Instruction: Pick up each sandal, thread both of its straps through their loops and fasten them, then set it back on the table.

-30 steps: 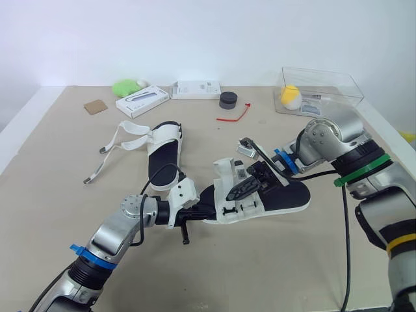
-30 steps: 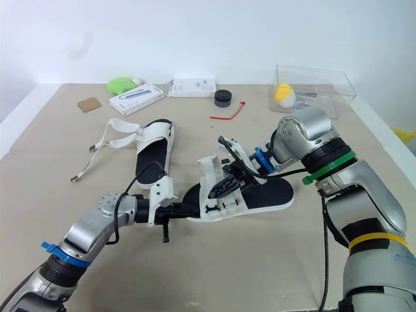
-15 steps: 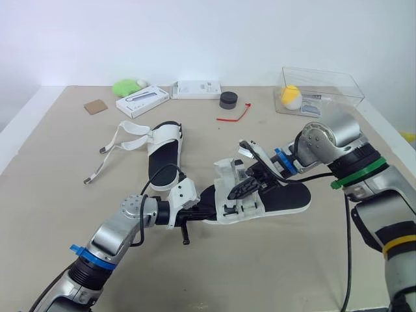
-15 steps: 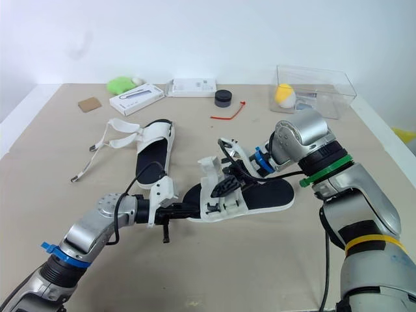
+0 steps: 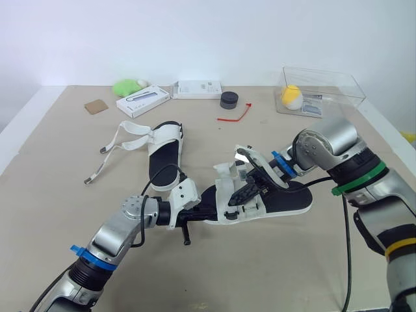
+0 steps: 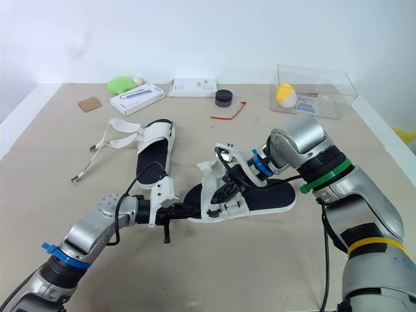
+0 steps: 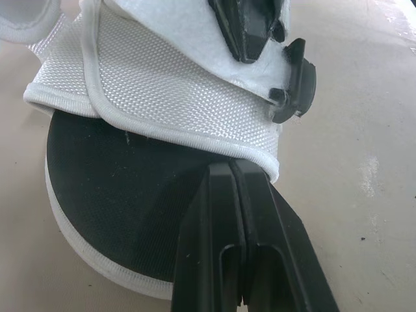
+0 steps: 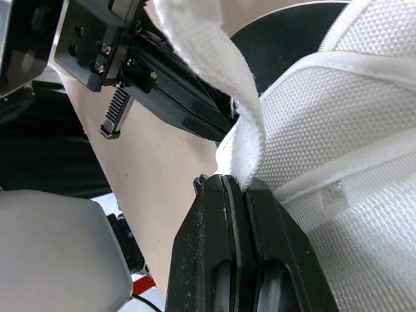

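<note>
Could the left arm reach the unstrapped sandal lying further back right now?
Probably not yet: the left gripper is shut on the near sandal. The far sandal itself lies close by, with bare table around it.
</note>
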